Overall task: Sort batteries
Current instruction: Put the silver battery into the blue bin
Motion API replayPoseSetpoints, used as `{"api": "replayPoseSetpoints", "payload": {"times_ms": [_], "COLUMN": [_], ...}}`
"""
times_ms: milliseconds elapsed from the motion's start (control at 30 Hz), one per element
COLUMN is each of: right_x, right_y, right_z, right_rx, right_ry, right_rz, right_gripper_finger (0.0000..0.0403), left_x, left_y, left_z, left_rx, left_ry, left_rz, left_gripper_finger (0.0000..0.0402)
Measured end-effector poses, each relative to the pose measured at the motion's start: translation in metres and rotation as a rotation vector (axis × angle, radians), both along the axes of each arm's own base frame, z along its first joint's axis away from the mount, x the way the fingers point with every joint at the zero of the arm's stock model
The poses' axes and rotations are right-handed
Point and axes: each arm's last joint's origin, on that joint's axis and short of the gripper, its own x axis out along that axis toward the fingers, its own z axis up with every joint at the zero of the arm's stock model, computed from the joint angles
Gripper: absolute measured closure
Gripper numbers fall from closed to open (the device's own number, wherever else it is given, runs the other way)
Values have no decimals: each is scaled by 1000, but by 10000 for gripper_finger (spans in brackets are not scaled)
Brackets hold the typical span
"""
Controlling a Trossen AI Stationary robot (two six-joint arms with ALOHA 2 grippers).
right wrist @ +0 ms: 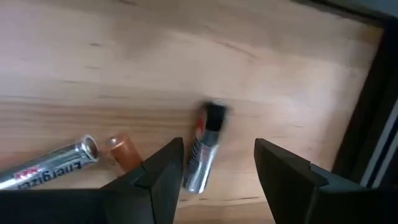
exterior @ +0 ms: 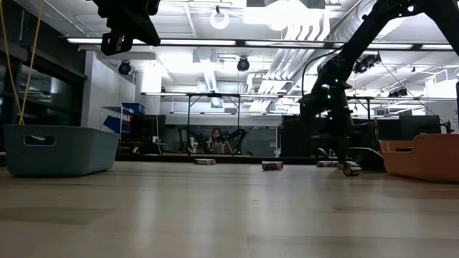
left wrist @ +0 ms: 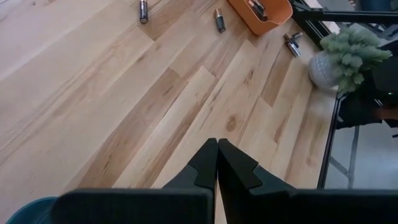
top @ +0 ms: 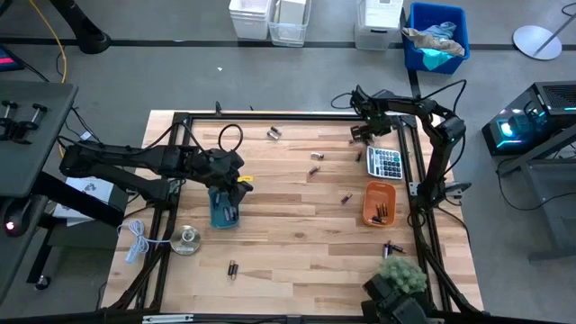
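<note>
Worktop (top: pixel 297 225), pale wood, with batteries scattered across it; further cells lie in the orange tray (top: pixel 379 203) and the blue tray (top: pixel 221 209). Right claw (right wrist: pixel 214 168) sits at the far right corner beside the calculator (top: pixel 386 163), jaws spread and empty, poised low over one battery (right wrist: pixel 204 149). That cell lies on the wood directly between and just ahead of the fingers, its long axis running roughly along the claw's reach, not across the gap; a second battery (right wrist: pixel 46 163) and a copper-ended one (right wrist: pixel 124 152) lie just beside the one finger. Judged: a straight descent should bracket it. Left claw (left wrist: pixel 217 163) hangs above the blue tray, pressed together, holding nothing, well apart from that cell.
</note>
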Motion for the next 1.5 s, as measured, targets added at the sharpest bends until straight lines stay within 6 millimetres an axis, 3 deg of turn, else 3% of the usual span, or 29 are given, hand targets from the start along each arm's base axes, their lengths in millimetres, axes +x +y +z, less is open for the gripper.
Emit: {"api": "replayPoseSetpoints", "payload": {"times_ms": [233, 367, 667, 1033, 1200, 1333, 1433, 1500], "right_x": [-1, 10, 5, 1, 1, -4, -1, 13], "right_y": [4, 4, -3, -6, -3, -2, 11, 24], "right_z": [-18, -26, -27, -24, 11, 69, 93, 111], "right_rx": [23, 22, 79, 116, 25, -147, -190, -219], "right_ry": [-64, -1, -106, -139, -156, -304, -405, -547], "right_rz": [-28, -29, -71, -10, 55, 60, 81, 148], "right_gripper_finger": [215, 242, 321, 363, 365, 366, 366, 366], "left_x": [0, 1, 3, 5, 8, 11, 13, 14], "left_y": [-1, -1, -1, -1, 1, 6, 11, 15], "left_z": [0, 0, 3, 6, 13, 17, 20, 24], "left_rx": [-13, -21, -37, -38, 3, 26, 56, 84], "left_ry": [0, -8, -41, -80, -160, -211, -247, -286], "left_rz": [10, 16, 26, 18, -12, -5, -4, -3], "left_gripper_finger": [401, 401, 401, 401, 401, 401, 401, 401]}}
